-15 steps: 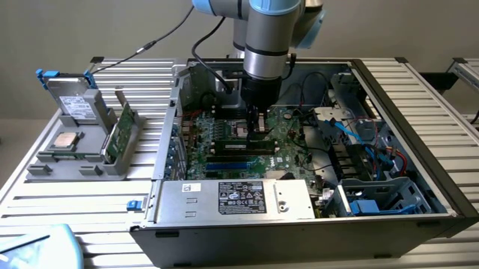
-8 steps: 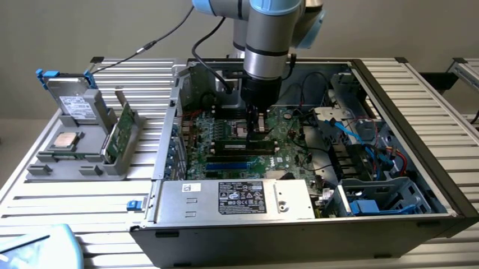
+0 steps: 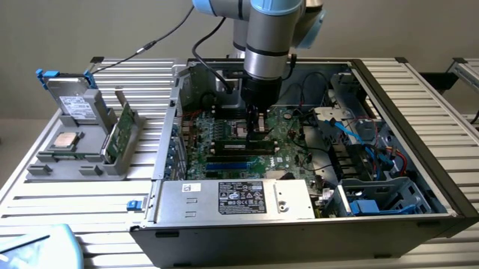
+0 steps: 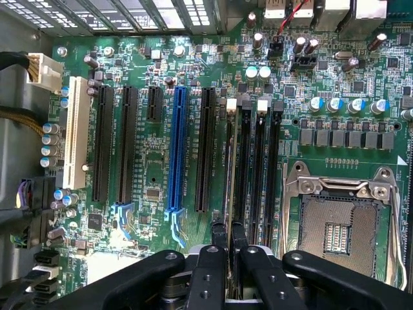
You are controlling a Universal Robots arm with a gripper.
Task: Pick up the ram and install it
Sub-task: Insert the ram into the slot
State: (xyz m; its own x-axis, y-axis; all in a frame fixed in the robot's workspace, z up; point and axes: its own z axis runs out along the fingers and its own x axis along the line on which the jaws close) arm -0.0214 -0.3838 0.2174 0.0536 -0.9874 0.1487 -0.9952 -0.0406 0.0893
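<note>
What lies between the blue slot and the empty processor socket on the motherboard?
In the wrist view: one long black slot, then the narrow memory slots, with the ram held edge-on in the jaws beside them.

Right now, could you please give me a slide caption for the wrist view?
Pincer holds the ram edge-on over the black memory slots, beside the open processor socket.

A black case [image 3: 430,151] stands open on a slatted table [image 3: 90,196], with a silver power supply [image 3: 232,200] along the case's near edge. Near the table's edge at the exterior view's left, a grey holder [image 3: 64,165] carries an upright drive [image 3: 75,101], a flat processor [image 3: 66,140] and a green card [image 3: 120,131] on edge. The board [image 4: 148,181] bears a blue slot [image 4: 175,148], a white slot [image 4: 76,132] and an open socket [image 4: 339,226].
</note>
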